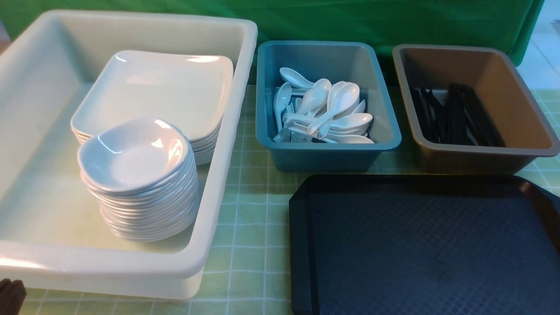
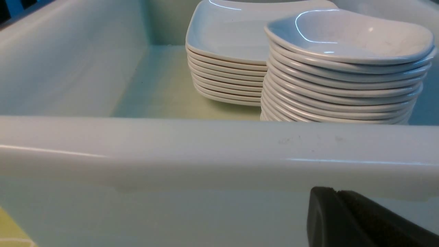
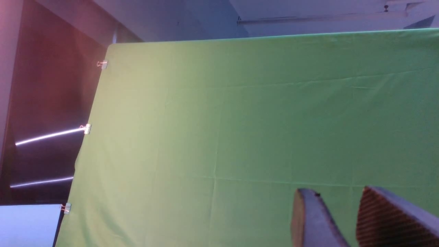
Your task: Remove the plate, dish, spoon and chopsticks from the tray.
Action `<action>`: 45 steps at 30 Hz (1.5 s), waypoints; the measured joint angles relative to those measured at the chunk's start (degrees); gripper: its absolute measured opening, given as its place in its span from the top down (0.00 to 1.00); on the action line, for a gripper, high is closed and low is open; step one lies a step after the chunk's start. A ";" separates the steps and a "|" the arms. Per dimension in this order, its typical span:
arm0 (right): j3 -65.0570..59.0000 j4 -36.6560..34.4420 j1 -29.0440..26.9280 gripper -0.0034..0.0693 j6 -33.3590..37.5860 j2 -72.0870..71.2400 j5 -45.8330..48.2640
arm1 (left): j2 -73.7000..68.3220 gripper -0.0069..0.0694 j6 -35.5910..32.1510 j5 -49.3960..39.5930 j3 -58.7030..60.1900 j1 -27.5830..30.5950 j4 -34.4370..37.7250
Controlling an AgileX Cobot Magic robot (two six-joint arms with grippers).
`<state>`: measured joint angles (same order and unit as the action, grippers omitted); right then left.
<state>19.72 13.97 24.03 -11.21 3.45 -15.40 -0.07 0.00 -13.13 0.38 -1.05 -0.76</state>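
1. Nearest, at front right on the counter (image 1: 245,258): the black tray (image 1: 420,245), its textured surface bare.
2. At front left: left gripper (image 2: 337,206) low outside the white bin (image 1: 205,218), jaws closed, empty.
3. Inside the bin: a stack of small dishes (image 1: 138,175); behind, touching it, stacked plates (image 1: 162,92).
4. Farther right: spoons (image 1: 326,111) heaped in the blue bin (image 1: 326,148); chopsticks (image 1: 455,116) in the brown bin (image 1: 477,157).
5. Right gripper (image 3: 339,223) before the green cloth (image 3: 240,120), jaws partly open, holding nothing.

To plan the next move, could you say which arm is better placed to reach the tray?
Probably right: the tray lies on its side, the right gripper is open; the left gripper sits shut by the white bin.
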 joint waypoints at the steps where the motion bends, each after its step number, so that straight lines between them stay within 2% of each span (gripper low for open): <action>1: 0.00 0.00 0.00 0.66 0.00 0.00 0.00 | 0.00 0.89 0.00 0.00 0.00 0.00 0.00; 5: 0.00 -2.45 0.00 0.66 1.47 0.00 1.50 | 0.00 0.89 0.00 0.00 0.00 0.00 0.00; 7: 0.00 -10.52 0.00 0.65 8.32 0.06 5.50 | 0.00 0.89 0.00 0.05 0.00 0.00 0.00; 10: 0.00 -15.89 0.00 0.64 14.41 0.59 10.23 | 0.00 0.89 0.00 0.05 0.00 0.00 0.00; 17: -0.99 -17.64 -0.26 0.63 20.08 1.36 20.43 | 0.00 0.89 0.00 0.11 0.00 0.00 0.05; 19: -3.55 -17.64 -3.36 0.63 21.72 0.60 22.26 | 0.00 0.89 0.00 0.16 0.00 0.00 0.05; 20: -4.84 -17.64 -4.76 0.63 22.00 0.27 22.61 | 0.00 0.89 0.00 0.16 0.00 0.00 0.05; 24: -14.45 -17.64 -16.80 0.62 22.79 -1.20 23.38 | 0.00 0.89 0.00 0.16 0.00 0.00 0.05; 29: -20.08 -17.52 -25.25 0.62 22.92 -3.27 29.08 | 0.09 0.89 0.00 0.22 0.00 0.00 0.05; 45: -20.13 -17.52 -26.43 0.62 21.46 -3.32 29.92 | 0.09 0.88 0.00 0.14 0.01 -0.05 -0.18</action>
<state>-0.41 -3.55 -2.40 10.25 0.13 14.53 0.02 0.00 -12.99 0.40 -1.10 -0.94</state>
